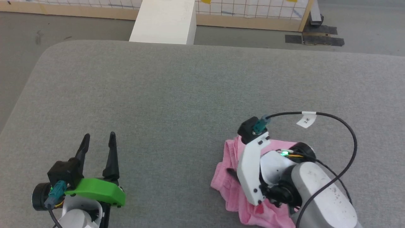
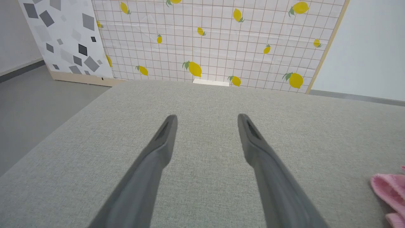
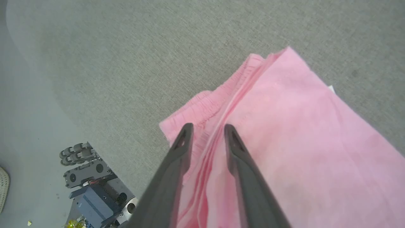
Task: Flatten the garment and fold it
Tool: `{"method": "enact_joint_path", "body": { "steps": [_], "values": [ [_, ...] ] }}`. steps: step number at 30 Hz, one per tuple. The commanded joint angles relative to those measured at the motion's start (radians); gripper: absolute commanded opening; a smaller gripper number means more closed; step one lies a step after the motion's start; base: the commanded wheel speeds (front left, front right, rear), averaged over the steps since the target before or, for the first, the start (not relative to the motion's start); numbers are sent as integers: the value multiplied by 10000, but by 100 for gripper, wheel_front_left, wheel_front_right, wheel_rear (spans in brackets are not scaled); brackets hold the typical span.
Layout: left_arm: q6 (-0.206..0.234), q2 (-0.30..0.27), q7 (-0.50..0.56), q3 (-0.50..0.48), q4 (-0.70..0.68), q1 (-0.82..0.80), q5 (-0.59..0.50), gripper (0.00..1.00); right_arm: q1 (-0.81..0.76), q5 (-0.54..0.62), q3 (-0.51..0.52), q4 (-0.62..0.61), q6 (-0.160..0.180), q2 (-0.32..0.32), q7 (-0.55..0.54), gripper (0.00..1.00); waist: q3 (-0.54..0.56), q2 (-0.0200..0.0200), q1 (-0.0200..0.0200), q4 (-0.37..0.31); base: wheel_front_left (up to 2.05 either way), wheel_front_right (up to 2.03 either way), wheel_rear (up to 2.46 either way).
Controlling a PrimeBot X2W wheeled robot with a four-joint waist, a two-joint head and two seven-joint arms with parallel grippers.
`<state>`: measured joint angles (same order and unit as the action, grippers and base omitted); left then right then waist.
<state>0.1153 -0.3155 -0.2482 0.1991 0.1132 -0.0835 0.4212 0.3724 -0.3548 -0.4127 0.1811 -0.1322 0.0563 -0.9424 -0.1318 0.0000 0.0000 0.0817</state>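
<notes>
I held my right gripper (image 3: 207,127) over the garment (image 3: 300,142), jaws partly spread astride its layered edge. My left gripper (image 2: 205,117) hovered, jaws wide apart, above the grey cushion (image 2: 205,95).

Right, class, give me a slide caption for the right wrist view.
Open right gripper over the layered edge of the pink garment on a grey surface.

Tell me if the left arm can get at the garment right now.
Probably yes. The left gripper is open, and bare grey surface lies between it and the garment. The right arm covers much of the cloth, but the edge facing the left gripper is exposed.
</notes>
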Motion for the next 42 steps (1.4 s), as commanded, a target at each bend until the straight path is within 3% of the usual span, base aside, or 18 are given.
{"method": "enact_joint_path", "body": {
  "steps": [1,7,17,23,33,34,35,36,37,42],
  "values": [
    [-22,-22,-58,-52,10,-18,91,100,181,-230,-70,-92,15,-43,178,100,51,0,0,-119,0,0,0],
    [-39,-102,-69,-56,10,32,92,100,209,-658,313,-1169,15,-55,693,100,225,0,0,-441,0,0,0],
    [81,-207,-92,-172,-158,145,50,100,-1991,1559,3065,-2382,15,1073,727,100,316,0,0,-571,0,0,0],
    [153,-259,-109,-298,-350,412,27,100,-3072,1828,3382,-1681,15,484,1126,100,281,0,0,-568,0,0,0],
    [214,-270,-117,-293,-482,502,-2,100,-2562,1935,3066,218,15,96,2292,100,184,0,0,-438,0,0,0],
    [228,-266,-118,-285,-487,510,-8,100,-2502,1905,3040,367,15,87,2294,51,185,0,0,-448,0,0,0],
    [250,-259,-118,-277,-495,517,-15,100,-2417,1864,2991,510,15,81,2316,16,183,0,0,-479,0,0,0],
    [266,-257,-118,-280,-506,525,-13,100,-2346,1818,2934,595,15,86,2332,16,181,0,0,-531,0,0,0],
    [288,-259,-118,-297,-531,541,-4,100,-2267,1733,2830,685,15,133,2287,0,170,0,0,-627,0,0,0],
    [402,-360,-122,-512,-775,686,47,100,-1704,1243,2281,630,15,750,1994,0,-22,0,0,-1518,0,0,0]
  ]
}}
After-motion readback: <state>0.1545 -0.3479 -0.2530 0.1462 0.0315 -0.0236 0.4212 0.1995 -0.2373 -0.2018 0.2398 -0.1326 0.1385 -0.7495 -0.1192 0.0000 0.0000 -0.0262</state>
